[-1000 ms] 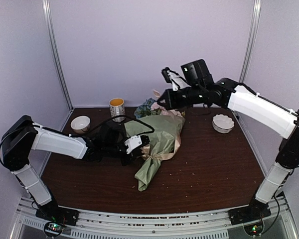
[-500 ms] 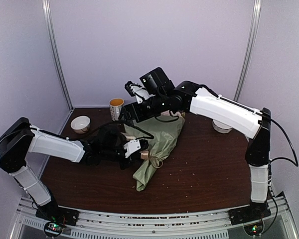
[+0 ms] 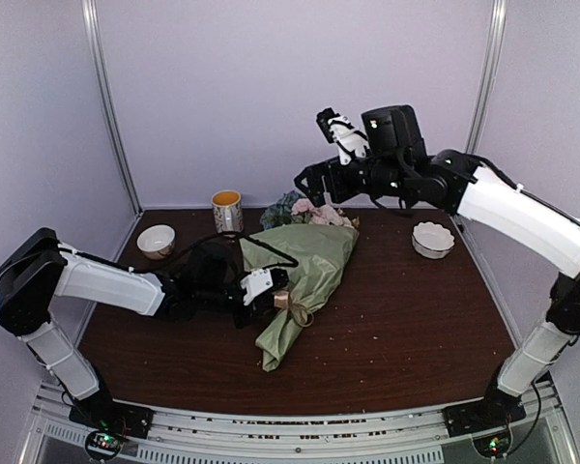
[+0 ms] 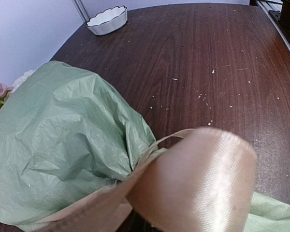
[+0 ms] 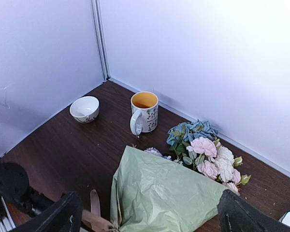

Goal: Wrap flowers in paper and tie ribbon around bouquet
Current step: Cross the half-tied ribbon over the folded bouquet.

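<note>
A robot test booth: plain white walls (image 3: 290,97), metal corner posts (image 3: 111,106), one dark wooden table (image 3: 416,319).

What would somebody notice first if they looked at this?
A big sage-green paper bouquet lies on the dark table, pink, white and blue blooms poking out its far end. The left gripper pinches its tan ribbon at the narrow waist, while the right gripper hangs wide open above the blooms.

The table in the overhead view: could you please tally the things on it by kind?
bouquet: 1
ribbon: 1
mug: 1
bowls: 2, round bowl and scalloped bowl
Total: 5
</note>
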You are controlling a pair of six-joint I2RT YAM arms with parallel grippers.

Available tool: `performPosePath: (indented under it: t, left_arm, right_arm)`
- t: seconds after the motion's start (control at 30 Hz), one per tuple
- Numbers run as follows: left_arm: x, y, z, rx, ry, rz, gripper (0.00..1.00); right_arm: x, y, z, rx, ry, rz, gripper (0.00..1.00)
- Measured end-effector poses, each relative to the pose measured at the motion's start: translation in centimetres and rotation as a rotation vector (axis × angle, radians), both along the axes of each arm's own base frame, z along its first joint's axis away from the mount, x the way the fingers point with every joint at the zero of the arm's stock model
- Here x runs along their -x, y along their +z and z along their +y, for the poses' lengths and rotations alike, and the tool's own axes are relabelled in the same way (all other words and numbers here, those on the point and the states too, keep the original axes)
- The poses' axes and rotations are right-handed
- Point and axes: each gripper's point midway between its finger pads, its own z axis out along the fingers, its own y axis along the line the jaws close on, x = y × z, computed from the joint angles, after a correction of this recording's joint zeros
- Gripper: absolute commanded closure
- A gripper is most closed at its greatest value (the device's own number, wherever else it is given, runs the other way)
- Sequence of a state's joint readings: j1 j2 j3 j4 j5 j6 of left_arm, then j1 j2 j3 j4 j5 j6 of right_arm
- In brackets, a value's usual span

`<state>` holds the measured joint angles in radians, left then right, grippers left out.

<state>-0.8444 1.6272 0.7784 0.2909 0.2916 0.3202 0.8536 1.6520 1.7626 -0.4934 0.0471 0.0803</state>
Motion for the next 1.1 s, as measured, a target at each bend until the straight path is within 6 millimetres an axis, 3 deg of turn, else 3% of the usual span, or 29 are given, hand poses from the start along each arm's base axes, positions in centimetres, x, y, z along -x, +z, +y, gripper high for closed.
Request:
performPosePath:
  t: [0.1, 0.2, 0.3, 0.5, 0.57, 0.63, 0.9, 1.1]
  left_arm:
    - [0.0, 0.0, 0.0, 0.001, 0.0, 0.001, 1.0]
    - [0.1, 0.0, 0.0, 0.004, -0.003, 0.004, 1.0]
    - [0.1, 0.0, -0.1, 0.006, -0.004, 0.01, 1.0]
    - [0.2, 0.0, -0.1, 0.009, -0.003, 0.015, 1.0]
    - [0.2, 0.0, -0.1, 0.009, -0.002, 0.016, 1.0]
    - [0.2, 0.0, -0.1, 0.008, -0.002, 0.018, 1.0]
    - [0.2, 0.0, -0.1, 0.008, -0.002, 0.018, 1.0]
    - [0.1, 0.0, -0.1, 0.008, 0.001, 0.021, 1.0]
  right_arm:
    - [2.0, -0.1, -2.2, -0.053, 0.027, -0.075, 0.01]
    - [4.8, -2.0, -2.9, -0.098, 0.134, -0.119, 0.22]
    - [7.7, -5.5, -1.6, -0.101, 0.319, -0.097, 0.39]
    - [14.4, -15.4, 0.9, 0.043, 0.629, -0.083, 0.34]
    - [17.0, -17.6, 1.7, 0.124, 0.723, -0.158, 0.36]
    - [18.3, -18.5, 3.0, 0.185, 0.786, -0.241, 0.36]
    - [15.4, -19.2, 5.3, 0.382, 0.779, -0.483, 0.32]
    - [14.4, -19.8, 6.5, 0.486, 0.806, -0.57, 0.45]
